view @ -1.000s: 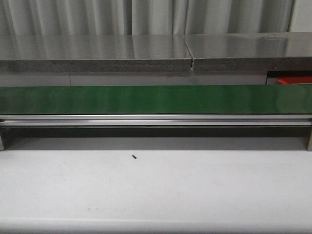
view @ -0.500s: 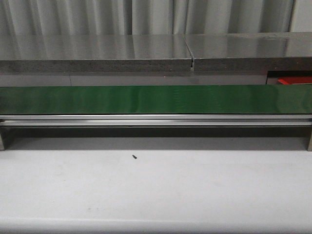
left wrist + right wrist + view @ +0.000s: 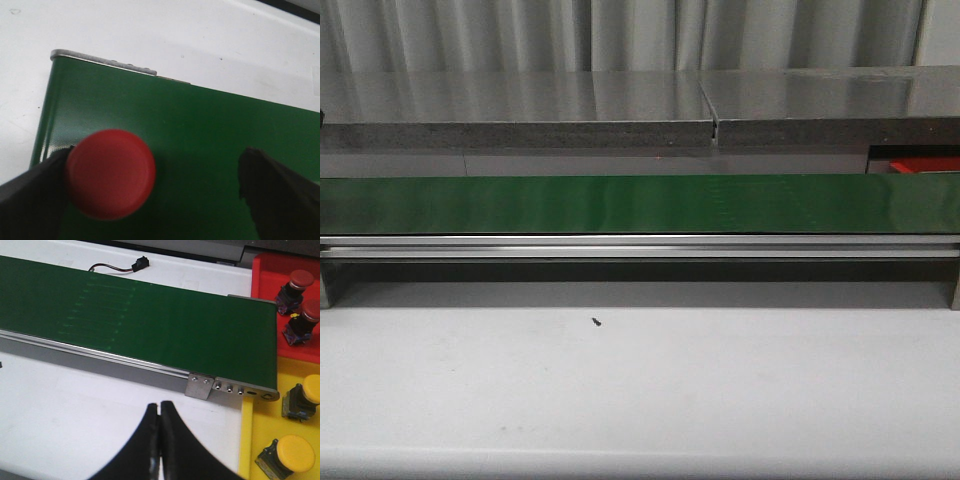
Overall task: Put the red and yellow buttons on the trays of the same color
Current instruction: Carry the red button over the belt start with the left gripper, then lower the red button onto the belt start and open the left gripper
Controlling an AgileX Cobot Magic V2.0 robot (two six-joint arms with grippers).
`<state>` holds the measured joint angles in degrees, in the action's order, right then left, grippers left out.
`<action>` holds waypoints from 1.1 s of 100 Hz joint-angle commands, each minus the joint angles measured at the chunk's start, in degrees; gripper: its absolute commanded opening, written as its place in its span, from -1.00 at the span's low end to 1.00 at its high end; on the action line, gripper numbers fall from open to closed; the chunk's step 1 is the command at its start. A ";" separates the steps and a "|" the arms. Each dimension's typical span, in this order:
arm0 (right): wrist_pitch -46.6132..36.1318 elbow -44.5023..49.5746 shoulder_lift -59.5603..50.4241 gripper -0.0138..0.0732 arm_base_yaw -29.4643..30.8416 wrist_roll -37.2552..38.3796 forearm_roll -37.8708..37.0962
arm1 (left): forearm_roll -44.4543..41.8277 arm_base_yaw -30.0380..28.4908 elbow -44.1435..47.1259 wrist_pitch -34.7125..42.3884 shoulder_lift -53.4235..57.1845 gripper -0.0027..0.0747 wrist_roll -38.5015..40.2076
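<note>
In the left wrist view a red button (image 3: 110, 174) sits on the green belt (image 3: 200, 125) near its end. My left gripper (image 3: 152, 167) is open around it: one finger (image 3: 35, 195) touches the button's side and the other finger (image 3: 270, 190) stands well apart. In the right wrist view my right gripper (image 3: 160, 407) is shut and empty above the white table. Beyond the belt's end, the red tray (image 3: 264, 275) holds two red buttons (image 3: 298, 282) and the yellow tray (image 3: 260, 410) holds two yellow buttons (image 3: 295, 452). Only a bit of the left gripper shows in the front view, at the left edge.
The conveyor's green belt (image 3: 640, 203) runs across the front view on a metal rail (image 3: 640, 245), with a grey shelf (image 3: 520, 110) behind. A small dark speck (image 3: 594, 321) lies on the white table (image 3: 640, 400). A black connector with wires (image 3: 139, 262) lies behind the belt.
</note>
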<state>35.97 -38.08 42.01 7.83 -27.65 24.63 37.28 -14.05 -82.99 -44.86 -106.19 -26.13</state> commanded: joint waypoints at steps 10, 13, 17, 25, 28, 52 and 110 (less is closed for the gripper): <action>-2.99 -1.40 -0.36 -0.84 -0.09 -0.51 0.89 | 2.02 0.26 -1.58 1.18 3.68 0.80 -0.73; -2.99 -1.40 -0.36 -0.84 -0.09 -0.51 0.89 | 2.02 0.26 -1.58 1.42 3.95 0.80 -1.05; -2.99 -1.40 -0.36 -0.84 -0.09 -0.51 0.89 | 2.02 0.26 -1.58 1.68 4.15 0.80 -1.27; -2.99 -1.40 -0.36 -0.84 -0.09 -0.51 0.89 | 2.02 0.26 -1.70 3.03 4.87 0.80 -1.30; -2.99 -1.40 -0.36 -0.84 -0.09 -0.51 0.89 | 2.02 0.26 -1.82 3.91 5.15 0.80 -1.30; -2.99 -1.40 -0.36 -0.84 -0.09 -0.51 0.89 | 1.10 -1.08 -6.82 5.41 5.68 0.80 -1.40; -2.99 -1.40 -0.36 -0.84 -0.09 -0.51 0.89 | -7.00 -11.85 -10.84 11.74 -4.46 0.80 -1.40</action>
<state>35.97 -38.08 42.01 7.83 -27.65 24.63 29.28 -24.91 -91.96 -37.48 -111.87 -27.70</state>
